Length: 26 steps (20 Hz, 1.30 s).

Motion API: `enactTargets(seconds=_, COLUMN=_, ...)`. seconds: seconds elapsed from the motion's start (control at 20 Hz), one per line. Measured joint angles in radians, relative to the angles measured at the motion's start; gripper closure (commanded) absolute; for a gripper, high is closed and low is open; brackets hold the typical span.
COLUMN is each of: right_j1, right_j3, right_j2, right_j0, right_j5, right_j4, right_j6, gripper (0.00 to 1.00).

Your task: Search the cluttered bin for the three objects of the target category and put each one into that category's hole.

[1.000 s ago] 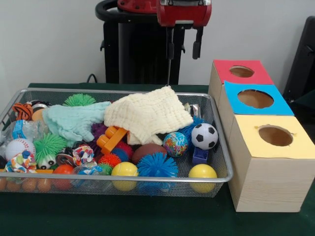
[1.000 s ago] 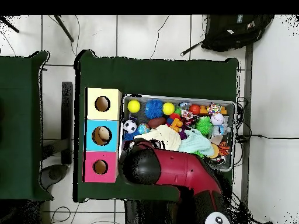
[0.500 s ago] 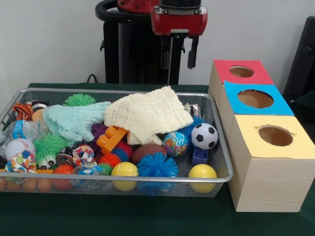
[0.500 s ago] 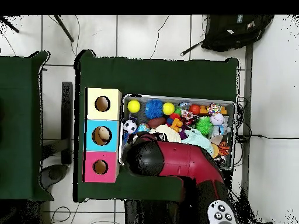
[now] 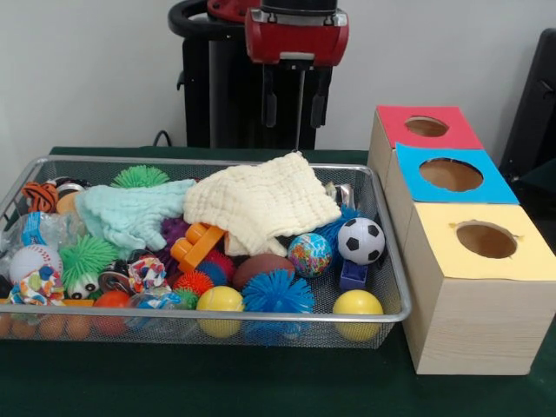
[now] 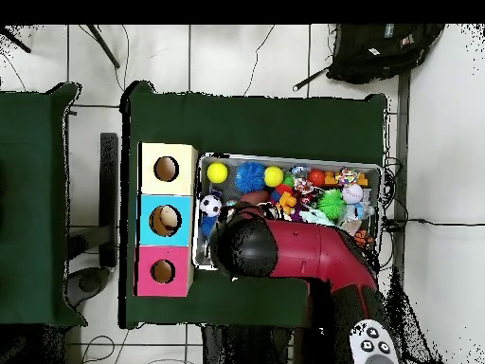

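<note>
A desk (image 5: 261, 391) covered in dark green cloth fills the foreground, and behind it rises a plain pale wall (image 5: 87, 69). A black cable (image 5: 162, 136) loops up just past the desk's far edge. At the right edge stands a dark object (image 5: 534, 113), too cut off to identify.

From above, the green desk (image 6: 284, 123) sits on a white tiled floor (image 6: 237, 57). A black backpack (image 6: 384, 49) lies on the floor near one corner, apart from the desk. A second green-covered desk (image 6: 33, 190) stands alongside, with a narrow black object (image 6: 109, 199) in the gap between them. A thin cable (image 6: 422, 224) runs across the tiles.
</note>
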<state>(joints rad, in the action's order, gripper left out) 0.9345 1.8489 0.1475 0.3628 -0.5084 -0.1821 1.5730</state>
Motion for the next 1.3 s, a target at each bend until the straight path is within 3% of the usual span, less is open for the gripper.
enactTargets(seconds=0.75, right_j1=-0.043, right_j3=-0.039, right_j2=0.000, right_j0=0.059, right_j5=0.008, right_j4=-0.012, right_j6=0.000, gripper=0.00)
enactTargets(seconds=1.3, right_j1=-0.131, right_j3=-0.039, right_j2=0.000, right_j0=0.080, right_j5=0.143, right_j4=-0.047, right_j6=0.000, gripper=0.00)
